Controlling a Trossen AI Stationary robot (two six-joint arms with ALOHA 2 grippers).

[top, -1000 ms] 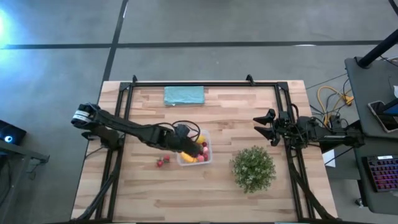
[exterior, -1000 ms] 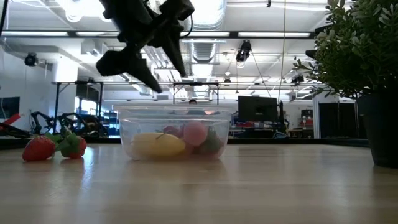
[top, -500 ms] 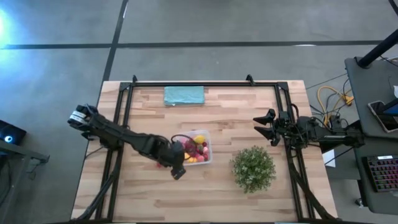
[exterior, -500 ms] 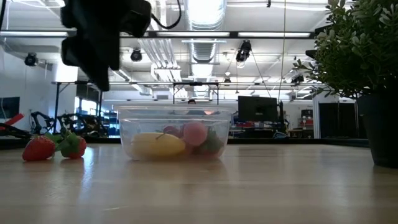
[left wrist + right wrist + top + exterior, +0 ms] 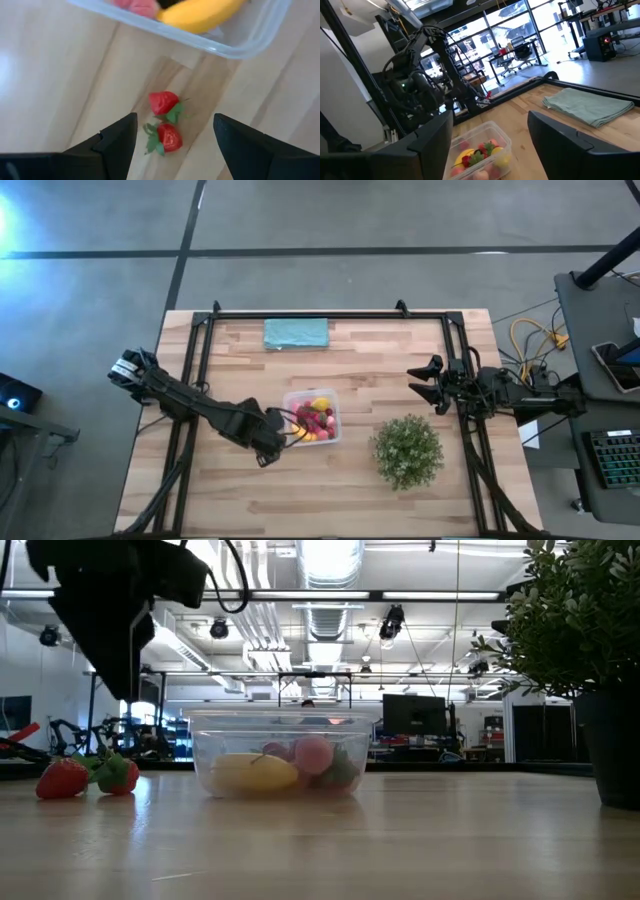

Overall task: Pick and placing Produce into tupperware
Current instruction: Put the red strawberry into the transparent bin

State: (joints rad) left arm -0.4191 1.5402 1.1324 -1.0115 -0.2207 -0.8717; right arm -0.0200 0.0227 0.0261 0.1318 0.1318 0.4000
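The tupperware (image 5: 311, 418) is a clear square tub holding a yellow banana (image 5: 200, 12), red and pink berries (image 5: 318, 420) and a small lemon (image 5: 321, 403). Two red strawberries (image 5: 164, 102) (image 5: 169, 137) with green tops lie on the wood just left of it; they also show in the low view (image 5: 62, 778) (image 5: 118, 775). My left gripper (image 5: 175, 119) hangs open above these two, pointing down, its fingers to either side and clear of them. My right gripper (image 5: 420, 383) stands open at the table's right edge, well above the wood.
A bushy green plant (image 5: 408, 450) in a pot stands right of the tupperware. A folded teal cloth (image 5: 296, 333) lies near the far edge. A black frame (image 5: 330, 315) runs along the far, left and right sides of the table.
My left gripper has gone from over the tupperware toward the table's near edge and then left, rolling its wrist as it went. It now hangs over the two strawberries on the wood. The fruit and the tupperware have stayed put.
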